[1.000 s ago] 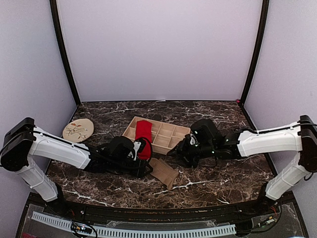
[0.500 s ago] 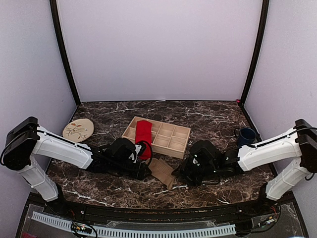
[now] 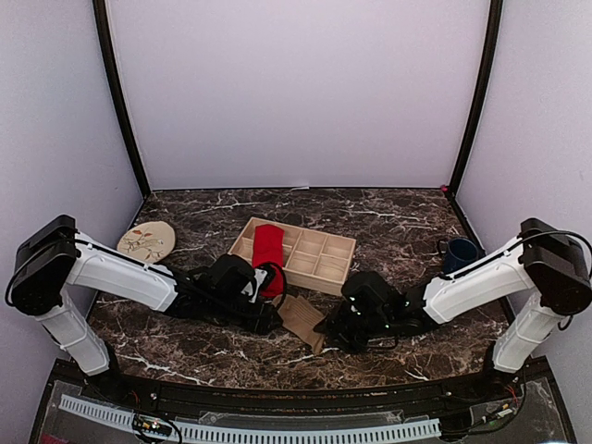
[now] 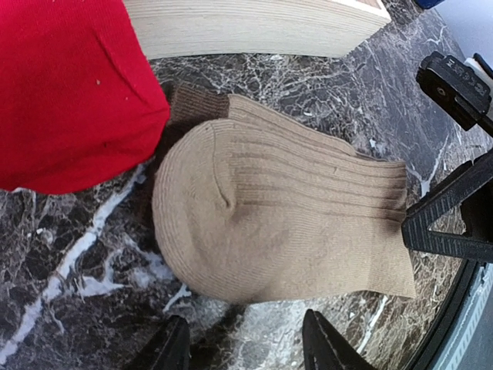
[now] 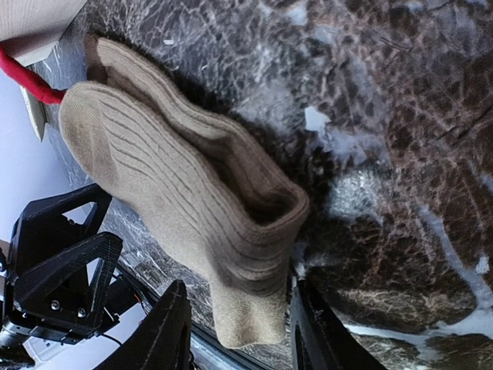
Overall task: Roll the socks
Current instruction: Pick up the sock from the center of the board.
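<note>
A dark marble table (image 3: 398, 217) carries a wooden divided tray (image 3: 319, 257) at its middle. The red sock (image 3: 268, 248) lies flat across the tray's left end and hangs over its near wall. The tan sock (image 4: 285, 216) lies flat on the table just in front of the tray, toward the near edge, its rounded toe just beside the red sock's hanging end. The left pincer (image 4: 245, 317) is spread and holds nothing, low at the tan sock's near side. The right pincer (image 5: 237, 284) is also spread, with the sock's open cuff end between its fingers. A blue mug (image 3: 460, 252) stands by the right edge, and a round patterned disc (image 3: 146, 242) lies by the left edge.
</note>
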Available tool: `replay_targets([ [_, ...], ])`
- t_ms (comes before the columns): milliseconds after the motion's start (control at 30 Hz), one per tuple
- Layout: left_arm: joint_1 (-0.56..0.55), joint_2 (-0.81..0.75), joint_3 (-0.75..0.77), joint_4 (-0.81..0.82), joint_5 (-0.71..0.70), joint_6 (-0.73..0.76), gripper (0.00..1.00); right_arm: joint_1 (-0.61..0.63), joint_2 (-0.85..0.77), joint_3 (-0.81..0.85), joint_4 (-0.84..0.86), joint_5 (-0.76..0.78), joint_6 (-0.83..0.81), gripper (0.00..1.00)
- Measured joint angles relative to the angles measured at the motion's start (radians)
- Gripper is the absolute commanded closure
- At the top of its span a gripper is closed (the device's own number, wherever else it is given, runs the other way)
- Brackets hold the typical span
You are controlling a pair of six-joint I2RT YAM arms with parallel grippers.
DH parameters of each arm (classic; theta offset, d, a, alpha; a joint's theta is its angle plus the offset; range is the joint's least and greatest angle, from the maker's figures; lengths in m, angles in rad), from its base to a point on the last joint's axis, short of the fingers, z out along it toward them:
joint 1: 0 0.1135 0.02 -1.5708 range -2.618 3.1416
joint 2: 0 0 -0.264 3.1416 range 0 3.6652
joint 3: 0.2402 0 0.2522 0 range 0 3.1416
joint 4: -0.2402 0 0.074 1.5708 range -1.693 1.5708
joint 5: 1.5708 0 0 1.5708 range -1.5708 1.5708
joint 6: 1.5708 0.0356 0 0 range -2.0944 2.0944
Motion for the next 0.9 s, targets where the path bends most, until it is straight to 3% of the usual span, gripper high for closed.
replay_targets([
  [167,0.017,0.024,0.006,0.003,0.015,0.016,0.47,0.0,0.028,0.021,0.006,0.0,0.008,0.59],
  [300,0.028,0.039,0.007,0.005,0.03,0.03,0.46,0.0,0.047,0.037,0.011,-0.001,0.013,0.65],
  [533,0.048,0.04,0.023,0.021,0.048,0.047,0.45,0.002,0.057,0.054,-0.024,0.005,0.021,0.89],
  [700,0.053,0.04,0.024,0.033,0.056,0.051,0.44,0.002,0.057,0.066,-0.068,0.007,0.007,1.0],
  [900,0.057,0.04,0.024,0.052,0.063,0.05,0.41,0.002,0.045,0.092,-0.141,0.006,-0.027,1.0],
])
